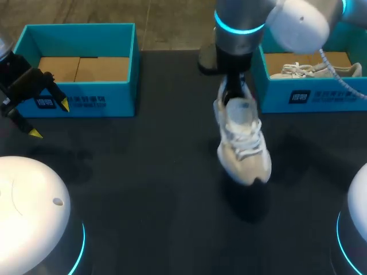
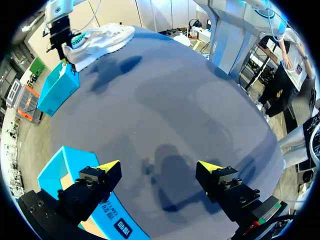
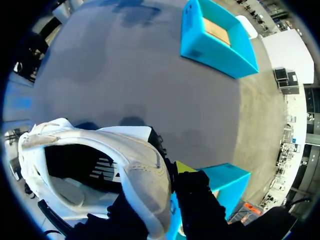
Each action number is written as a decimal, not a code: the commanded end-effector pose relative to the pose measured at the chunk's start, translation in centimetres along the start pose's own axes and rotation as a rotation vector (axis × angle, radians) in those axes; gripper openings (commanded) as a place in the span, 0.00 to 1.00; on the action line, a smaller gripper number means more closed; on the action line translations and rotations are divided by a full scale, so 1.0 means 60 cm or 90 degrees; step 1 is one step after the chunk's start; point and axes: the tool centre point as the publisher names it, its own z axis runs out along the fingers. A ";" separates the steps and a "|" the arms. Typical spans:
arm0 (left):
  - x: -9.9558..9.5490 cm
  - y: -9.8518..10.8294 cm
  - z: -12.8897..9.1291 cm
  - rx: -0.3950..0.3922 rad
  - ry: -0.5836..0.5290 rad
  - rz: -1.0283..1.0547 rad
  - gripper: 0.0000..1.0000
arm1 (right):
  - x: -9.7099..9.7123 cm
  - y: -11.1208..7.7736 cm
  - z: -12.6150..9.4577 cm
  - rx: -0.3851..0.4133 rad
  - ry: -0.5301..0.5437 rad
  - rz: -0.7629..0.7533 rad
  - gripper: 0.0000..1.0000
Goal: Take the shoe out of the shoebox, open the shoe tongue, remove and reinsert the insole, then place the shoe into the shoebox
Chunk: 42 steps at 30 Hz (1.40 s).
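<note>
Dim overhead light, soft dark shadow on the table (image 1: 143,172) under the shoe (image 1: 243,137).

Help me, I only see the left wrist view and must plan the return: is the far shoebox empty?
Observer: No. The head view shows a second white shoe lying in the right shoebox.
Operator: Where does the right tool grip the lifted shoe?
Observer: At the heel collar, per the right wrist view; one yellow fingertip sits outside the heel, the other is hidden.
</note>
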 end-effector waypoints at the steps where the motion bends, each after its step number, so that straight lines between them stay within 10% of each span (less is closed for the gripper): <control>1: 0.001 -0.001 -0.001 -0.002 0.001 0.000 1.00 | -0.035 -0.041 -0.007 -0.025 0.014 0.008 0.00; 16: 0.001 -0.001 -0.001 -0.002 0.001 0.000 1.00 | -0.035 -0.041 -0.007 -0.025 0.014 0.008 0.00; 31: 0.001 -0.001 -0.001 -0.002 0.001 0.000 1.00 | -0.134 -0.123 -0.107 0.033 0.007 -0.027 0.00; 42: 0.001 -0.001 -0.001 -0.002 0.001 0.000 1.00 | -0.242 -0.199 -0.093 0.063 -0.005 -0.035 0.00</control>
